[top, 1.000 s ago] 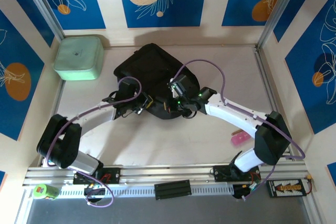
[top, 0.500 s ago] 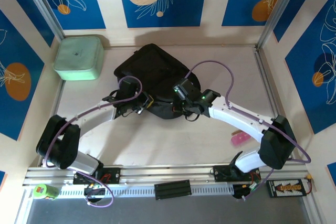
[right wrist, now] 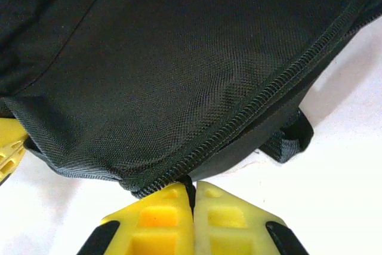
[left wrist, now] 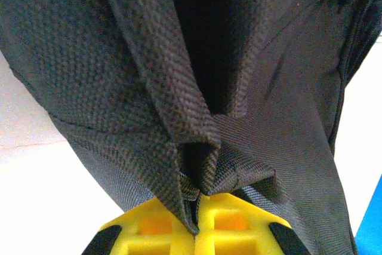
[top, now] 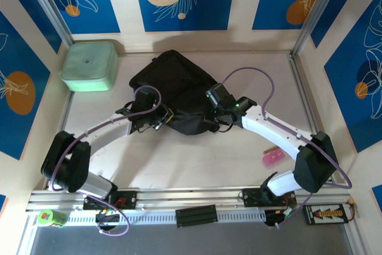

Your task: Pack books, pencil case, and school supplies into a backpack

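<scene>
At the far left corner of the worktop sits a mint-green box. Right of it, the left jaws are pressed together on a fold at the near left edge of the backpack, with black fabric bunched between the yellow fingers. The backpack lies mid-worktop, between the 2 arms. At its near right edge, the right jaws pinch the thin black zipper pull. Further right, a small pink item lies well apart from the backpack.

The backpack is black with a fine weave; the box is mint green; the wall panels are blue with white leaf outlines and orange discs.
</scene>
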You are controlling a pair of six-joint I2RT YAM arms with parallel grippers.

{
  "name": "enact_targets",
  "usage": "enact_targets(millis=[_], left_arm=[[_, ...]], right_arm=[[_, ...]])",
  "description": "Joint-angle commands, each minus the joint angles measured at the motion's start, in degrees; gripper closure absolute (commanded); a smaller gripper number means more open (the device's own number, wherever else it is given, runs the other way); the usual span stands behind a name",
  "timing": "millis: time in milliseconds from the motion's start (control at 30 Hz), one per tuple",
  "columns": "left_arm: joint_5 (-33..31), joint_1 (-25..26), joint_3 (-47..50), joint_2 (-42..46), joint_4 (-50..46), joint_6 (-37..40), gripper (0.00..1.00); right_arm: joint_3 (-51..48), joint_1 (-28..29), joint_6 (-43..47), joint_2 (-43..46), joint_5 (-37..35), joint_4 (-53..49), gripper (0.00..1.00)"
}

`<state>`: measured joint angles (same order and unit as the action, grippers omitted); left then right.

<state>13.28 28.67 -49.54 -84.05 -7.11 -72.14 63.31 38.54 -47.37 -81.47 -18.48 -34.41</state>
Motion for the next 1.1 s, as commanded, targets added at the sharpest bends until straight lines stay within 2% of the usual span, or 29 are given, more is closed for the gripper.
enact_targets(millis=[0,133,233,267,300,400,467,567,667,767,867,1067], left_arm=[[-6.78,-3.27,-0.88,0.12,-7.03,3.19,1.00],[-6.30,-4.71,-2.77,0.03,-8.03,6.17,1.00],[-3.44,-6.87,-4.14,-0.15,-7.28,10.54,1.00],[-3.18,-7.35,-4.46,0.29,-7.30,11.83,0.96],[-3.17,-7.72,-4.51,0.98,-7.46,12.98,0.83],[-4.19,-8.61,-3.71,4.04,-9.32,15.27,0.58],[-5.68,-9.07,-1.95,6.74,-11.22,15.16,0.47],[-5.57,-9.82,2.62,12.22,-10.97,12.65,0.40],[-2.87,-9.85,7.39,16.80,-7.71,8.20,0.37],[0.42,-9.77,10.98,18.48,-3.38,3.26,0.38],[1.81,-9.77,11.75,17.73,-0.68,0.62,0.42],[2.34,-9.74,9.46,13.59,3.12,-0.76,0.43]], right_arm=[[-0.70,-2.86,4.95,3.69,-1.77,-0.12,1.00],[-0.03,-2.98,7.96,2.09,2.36,1.71,1.00],[-0.64,-2.87,14.09,0.07,15.32,8.87,1.00],[-0.11,-2.55,16.44,-1.40,21.33,10.96,1.00],[1.17,-1.57,17.99,-2.99,24.76,11.71,1.00],[5.84,1.98,20.96,-8.24,28.79,13.20,1.00],[9.32,3.55,21.32,-12.07,29.30,14.16,1.00],[13.31,5.27,21.61,-17.04,31.25,16.72,1.00],[16.03,6.37,21.43,-20.55,34.29,18.26,1.00],[16.54,7.39,21.32,-22.09,35.65,19.17,1.00],[15.98,7.86,21.32,-22.24,36.41,19.91,1.00],[15.12,8.55,22.08,-22.16,36.94,19.10,1.00]])
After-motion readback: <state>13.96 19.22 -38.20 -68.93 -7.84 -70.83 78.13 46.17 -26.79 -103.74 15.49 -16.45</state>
